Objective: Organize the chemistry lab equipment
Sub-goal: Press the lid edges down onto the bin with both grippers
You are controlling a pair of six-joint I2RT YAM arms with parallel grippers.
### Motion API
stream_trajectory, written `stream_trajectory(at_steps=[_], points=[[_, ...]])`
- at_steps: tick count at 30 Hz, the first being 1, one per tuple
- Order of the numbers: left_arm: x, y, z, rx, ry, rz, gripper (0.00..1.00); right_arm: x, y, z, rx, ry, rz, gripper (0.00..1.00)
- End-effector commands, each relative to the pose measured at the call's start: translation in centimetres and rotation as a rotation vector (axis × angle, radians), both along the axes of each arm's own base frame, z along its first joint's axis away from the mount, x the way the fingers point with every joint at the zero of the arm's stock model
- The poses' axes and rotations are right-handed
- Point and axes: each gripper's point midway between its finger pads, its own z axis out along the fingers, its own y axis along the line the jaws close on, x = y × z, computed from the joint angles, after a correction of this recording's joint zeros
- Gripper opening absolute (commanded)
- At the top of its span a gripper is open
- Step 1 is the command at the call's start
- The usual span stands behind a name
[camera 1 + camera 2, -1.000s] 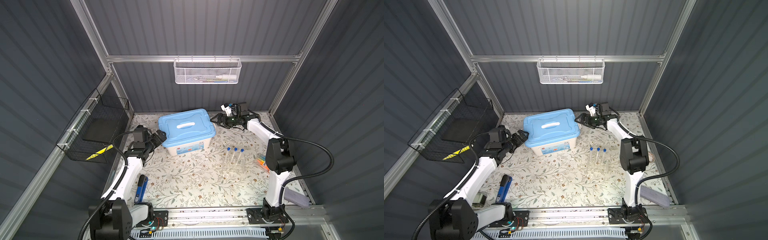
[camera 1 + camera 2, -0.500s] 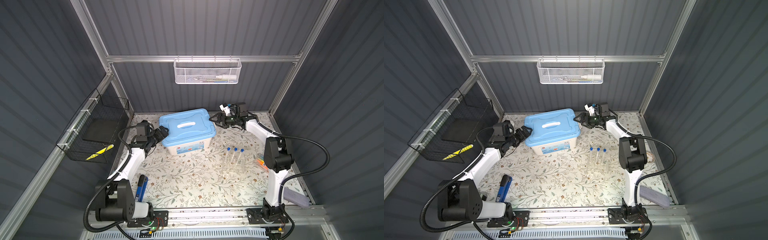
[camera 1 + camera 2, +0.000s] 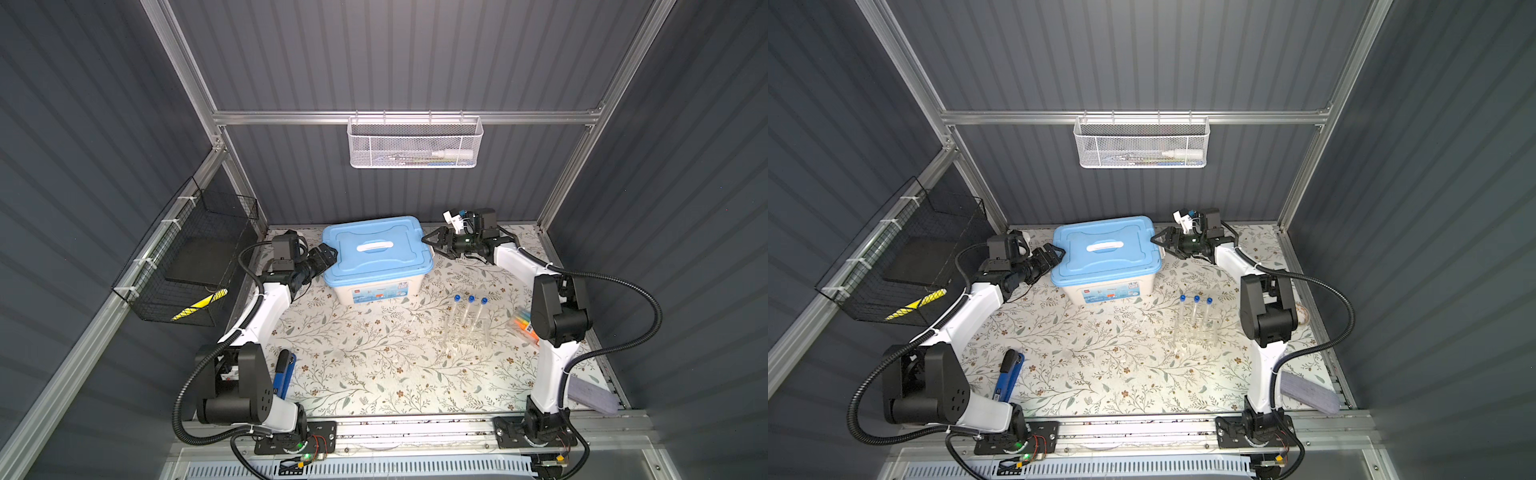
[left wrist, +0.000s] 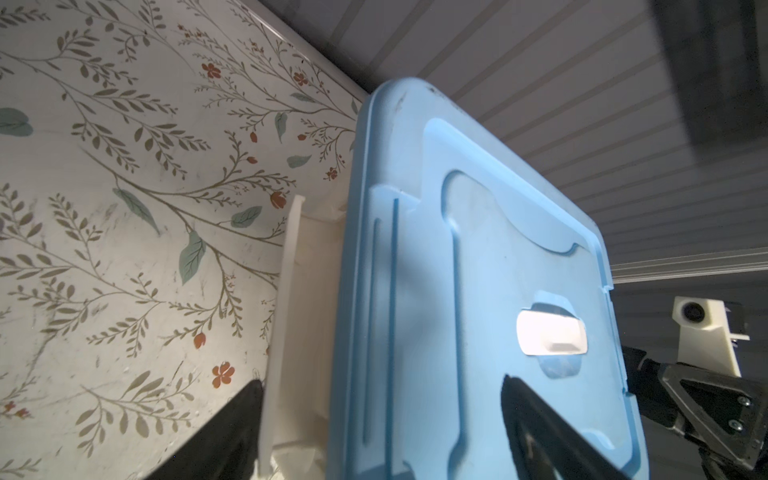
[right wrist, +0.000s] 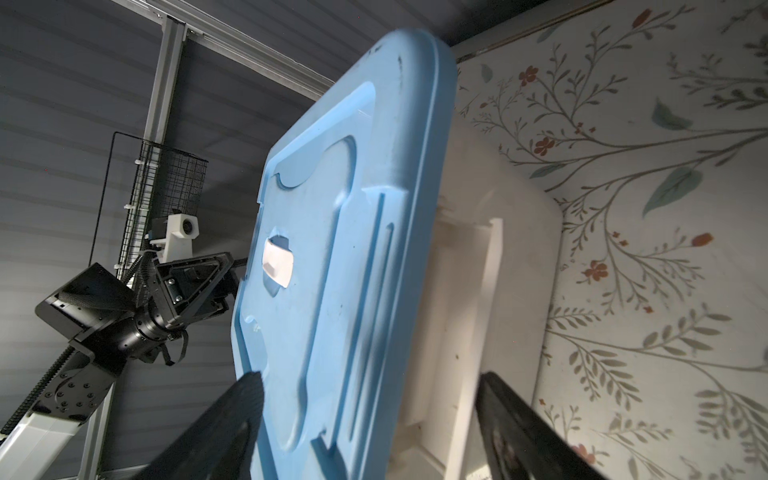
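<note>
Three blue-capped test tubes (image 3: 471, 309) (image 3: 1196, 309) stand upright in a clear rack (image 3: 465, 336) (image 3: 1194, 338) at the right of the floral mat. A blue stapler lies by the left arm's base. A small white dish (image 3: 1302, 313) peeks out behind the right arm. My left gripper (image 3: 326, 254) (image 3: 1057, 252) (image 4: 381, 380) is open, its jaws straddling the left edge of the bin's blue lid (image 4: 457, 270). My right gripper (image 3: 430, 246) (image 3: 1158, 245) (image 5: 370, 374) is open astride the lid's (image 5: 353, 208) right edge.
The white bin with blue lid (image 3: 376, 249) (image 3: 1106, 249) stands at the back middle. A highlighter pack (image 3: 525, 326) and a grey-purple block (image 3: 592, 397) lie at the right edge. A white mesh basket (image 3: 415, 143) hangs on the back wall, a black wire basket (image 3: 187, 257) on the left wall.
My left gripper has moved back to the bin's left end, now over the lid's edge. The right gripper has shifted slightly in at the lid's right end.
</note>
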Motion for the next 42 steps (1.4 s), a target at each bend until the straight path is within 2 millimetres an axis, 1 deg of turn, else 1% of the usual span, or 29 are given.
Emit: stream_trajectory(at_steps=[1,6,9,17,21,23,28,35,38,42], points=[[0.4,-2.4,2.9,-0.014,-0.072,-0.097,0.89,-1.2,0.5,2.5,0.009,-0.058,0.035,0.82],[-0.1,-2.4,3.3,-0.005,-0.072,-0.105,0.89,-1.4,0.2,3.2,-0.011,-0.08,0.024,0.82],[0.0,-1.9,3.2,0.014,-0.075,-0.079,0.89,-1.4,0.2,3.3,-0.017,-0.08,0.02,0.82],[-0.1,-2.1,3.6,0.001,-0.084,-0.083,0.89,-1.6,0.2,3.7,-0.019,-0.085,0.019,0.81],[-0.1,-2.3,3.3,0.0,-0.076,-0.089,0.89,-1.5,0.2,3.8,-0.017,-0.078,0.018,0.8],[-0.1,-2.5,3.1,-0.004,-0.073,-0.091,0.89,-1.4,0.3,3.7,-0.019,-0.074,0.019,0.8],[0.1,-3.0,3.4,-0.008,-0.085,-0.097,0.89,-1.5,0.5,3.8,-0.025,-0.077,0.023,0.79],[0.5,-3.8,3.5,-0.014,-0.089,-0.108,0.89,-1.5,1.1,4.4,-0.021,-0.089,0.031,0.78],[0.5,-4.2,3.3,-0.014,-0.087,-0.113,0.89,-1.5,1.3,4.7,-0.017,-0.092,0.034,0.78],[0.6,-4.6,2.8,-0.015,-0.077,-0.118,0.88,-1.5,1.5,4.5,-0.017,-0.08,0.036,0.77]])
